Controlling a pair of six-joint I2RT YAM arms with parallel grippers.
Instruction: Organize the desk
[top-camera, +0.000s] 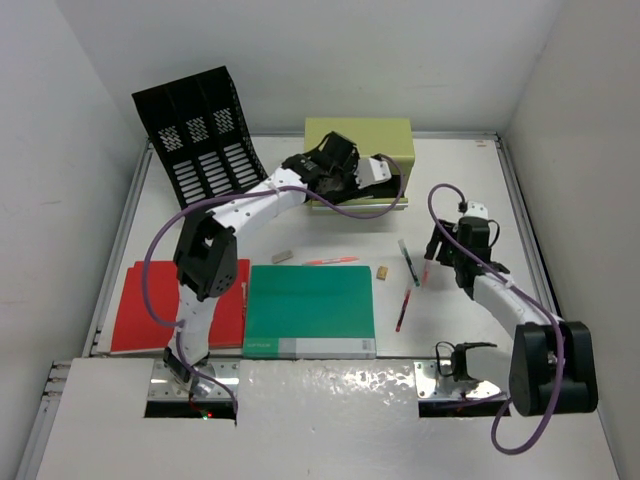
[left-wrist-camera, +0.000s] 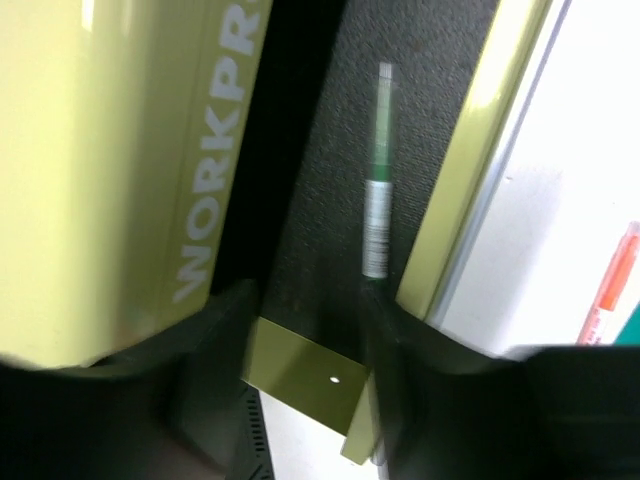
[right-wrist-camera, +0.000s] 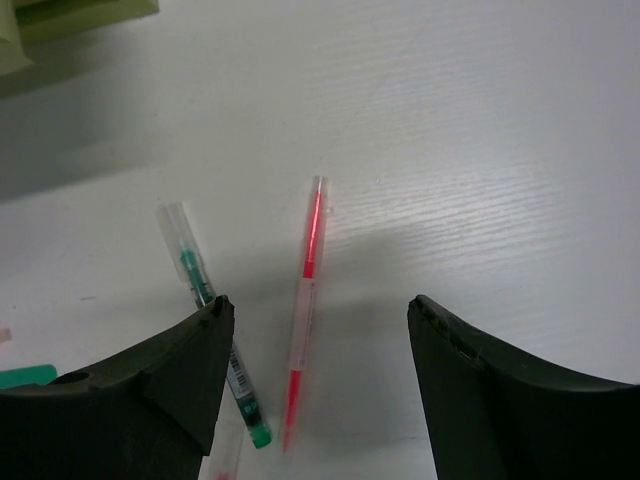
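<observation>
The desk is a large white tabletop. My left gripper is at the open drawer of the olive-green drawer box. Its jaws stand apart with nothing between them. A green pen lies loose on the drawer's black floor just beyond the fingers. My right gripper hangs open low over the desk, with a thin red pen lying between its fingers, untouched. A second green pen lies beside its left finger.
A green folder and a red folder lie near the front. A black mesh file rack stands at the back left. An orange pen, a grey eraser and a small tan block lie mid-desk.
</observation>
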